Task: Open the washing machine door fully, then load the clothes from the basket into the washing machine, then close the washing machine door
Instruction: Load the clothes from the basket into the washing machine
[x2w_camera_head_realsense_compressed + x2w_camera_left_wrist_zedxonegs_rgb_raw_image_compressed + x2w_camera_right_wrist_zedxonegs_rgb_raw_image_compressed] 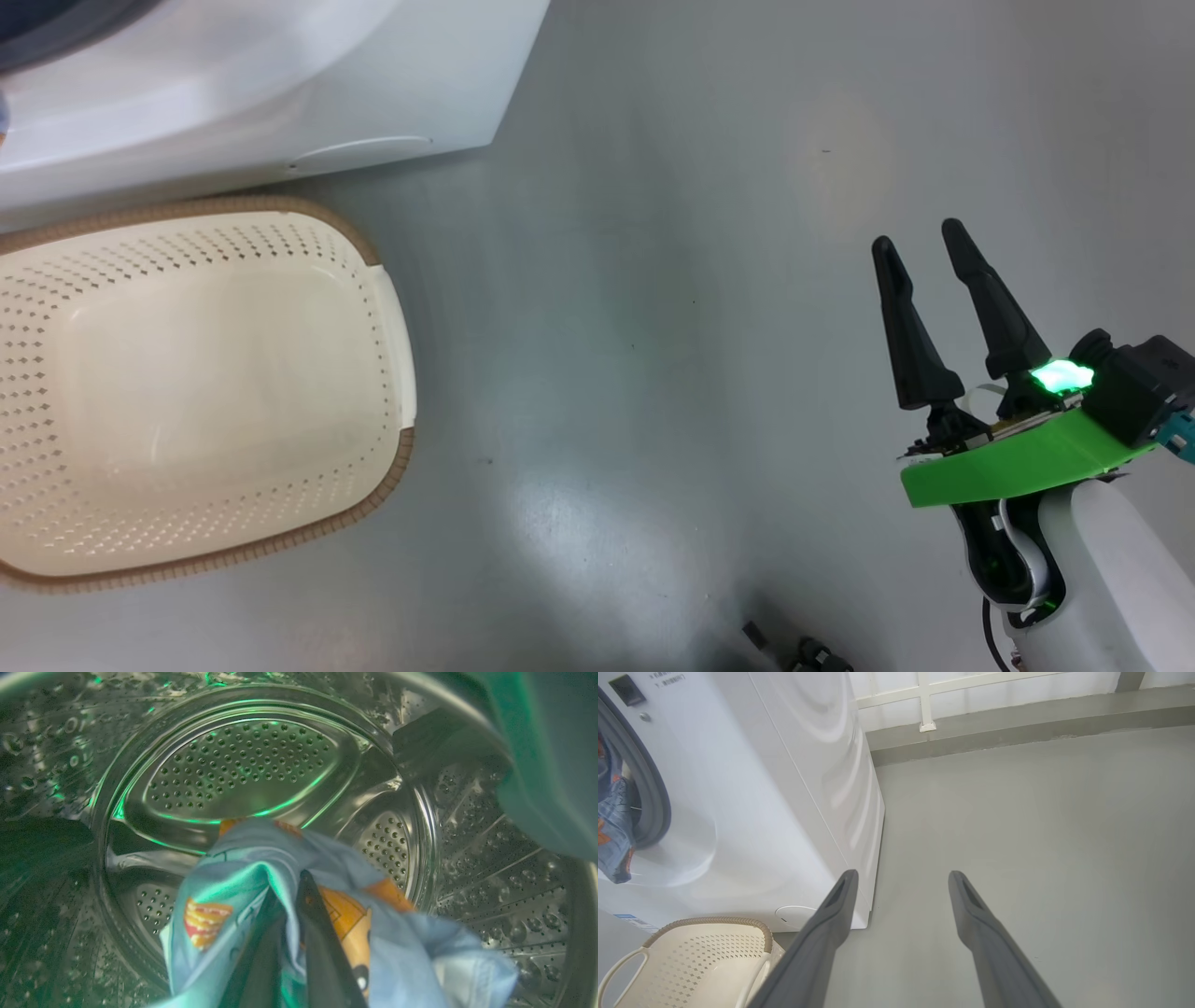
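Inside the steel perforated drum (243, 770) of the washing machine (752, 793), my left gripper (289, 896) is shut on the clothes (397, 952), a light blue fabric with orange-brown prints draped over its dark fingers. More of the clothes (614, 812) hang out of the machine's opening past the grey gasket (651, 788). The cream basket (187, 392) with its brown rim stands on the floor in front of the machine (261, 84), with nothing in it. My right gripper (924, 243) hovers open over the bare floor to the right, holding nothing. The washing machine door is out of view.
Grey floor (653, 327) stretches between the basket and my right gripper. A low wall ledge (1017, 723) runs behind the machine. A round cover (794, 914) sits low on the machine's front, just above the basket (705, 961).
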`<state>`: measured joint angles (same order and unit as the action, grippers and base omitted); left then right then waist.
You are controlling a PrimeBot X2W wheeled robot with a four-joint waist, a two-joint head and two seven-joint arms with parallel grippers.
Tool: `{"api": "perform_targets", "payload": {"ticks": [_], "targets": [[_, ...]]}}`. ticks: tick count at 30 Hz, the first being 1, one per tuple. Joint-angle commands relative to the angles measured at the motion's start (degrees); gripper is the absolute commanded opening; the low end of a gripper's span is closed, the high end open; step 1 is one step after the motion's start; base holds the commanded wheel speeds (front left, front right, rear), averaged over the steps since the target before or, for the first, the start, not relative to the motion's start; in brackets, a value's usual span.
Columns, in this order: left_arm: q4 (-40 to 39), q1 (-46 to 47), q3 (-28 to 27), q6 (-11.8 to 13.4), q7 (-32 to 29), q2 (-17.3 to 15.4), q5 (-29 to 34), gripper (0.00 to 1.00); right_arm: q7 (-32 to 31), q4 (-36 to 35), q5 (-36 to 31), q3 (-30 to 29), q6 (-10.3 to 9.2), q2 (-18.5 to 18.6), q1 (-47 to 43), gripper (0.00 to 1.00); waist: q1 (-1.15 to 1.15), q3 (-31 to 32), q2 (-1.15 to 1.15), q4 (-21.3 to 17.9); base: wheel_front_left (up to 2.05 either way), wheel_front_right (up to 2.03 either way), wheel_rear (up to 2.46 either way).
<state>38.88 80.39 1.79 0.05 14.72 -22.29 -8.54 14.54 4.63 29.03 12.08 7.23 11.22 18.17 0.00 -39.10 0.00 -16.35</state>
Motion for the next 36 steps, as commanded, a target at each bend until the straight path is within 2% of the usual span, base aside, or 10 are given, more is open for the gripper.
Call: {"api": "perform_targets", "payload": {"ticks": [1, 6, 9, 10, 12, 14, 15, 28, 32, 36], "targets": [[-0.44, -3.78, -1.31, 0.00, 0.27, -2.10, -0.08, 0.00, 0.46, -1.32, 0.77, 1.11, 0.25, 0.49, -0.34, 1.00, 0.00, 0.17, 0.00, -0.05, 0.00, 0.00, 0.00], [6.64, -6.00, -2.20, -1.00, 0.27, -1.32, -0.75, 0.00, 0.46, -1.23, 0.75, 1.50, 0.25, 0.47, -0.81, 1.00, 0.00, 0.88, 0.00, -0.08, 0.00, 0.00, 0.00], [12.49, -5.24, -1.19, -1.74, 0.27, -1.49, -0.14, 0.23, 0.46, -1.14, 0.76, 1.68, 0.25, 0.48, -1.15, 1.00, 0.00, 1.42, 0.00, -0.10, 0.00, 0.00, 0.00], [12.49, -5.24, -1.19, -1.74, 0.27, -1.49, -0.14, 0.23, 0.46, -1.14, 0.76, 1.68, 0.25, 0.48, -1.15, 1.00, 0.00, 1.42, 0.00, -0.10, 0.00, 0.00, 0.00], [16.57, -4.07, -0.55, -2.21, -0.09, -1.44, 0.03, 0.44, 0.46, -1.07, 0.81, 1.73, 0.25, 0.52, -1.35, 1.00, 0.00, 1.81, 0.00, -0.08, 0.00, 0.00, 0.00], [19.97, -2.66, 0.24, -2.10, -0.67, -1.65, 0.62, 0.91, 0.46, -1.00, 0.86, 1.78, 0.25, 0.56, -1.51, 1.00, 0.00, 2.15, 0.00, -0.06, 0.00, 0.00, 0.00], [21.62, -1.92, 0.38, -2.19, -1.21, -1.59, 0.56, 1.00, 0.46, -0.98, 0.87, 1.79, 0.25, 0.58, -1.59, 1.00, 0.00, 2.32, 0.00, -0.04, 0.00, 0.00, 0.00], [30.45, 1.03, 1.52, -2.89, -0.47, -0.62, -0.33, 1.00, 0.46, -0.81, 0.81, 1.70, 0.25, 0.86, -2.05, 1.00, 0.00, 4.53, 0.00, 0.68, 0.00, 0.00, 0.00], [29.44, -1.37, 0.24, -3.24, 0.16, 0.48, -2.15, 1.00, 0.46, -0.82, 0.69, 1.42, 0.25, 1.29, -2.41, 1.00, 0.00, 5.64, 0.00, 1.28, 0.00, 0.00, 0.00], [22.60, -6.59, -2.18, -3.68, 0.25, 1.57, -4.22, 1.00, 0.46, -0.97, 0.49, 1.01, 0.25, 1.79, -2.67, 1.00, 0.00, 7.01, 0.00, 1.94, 0.00, 0.00, 0.00]]}}
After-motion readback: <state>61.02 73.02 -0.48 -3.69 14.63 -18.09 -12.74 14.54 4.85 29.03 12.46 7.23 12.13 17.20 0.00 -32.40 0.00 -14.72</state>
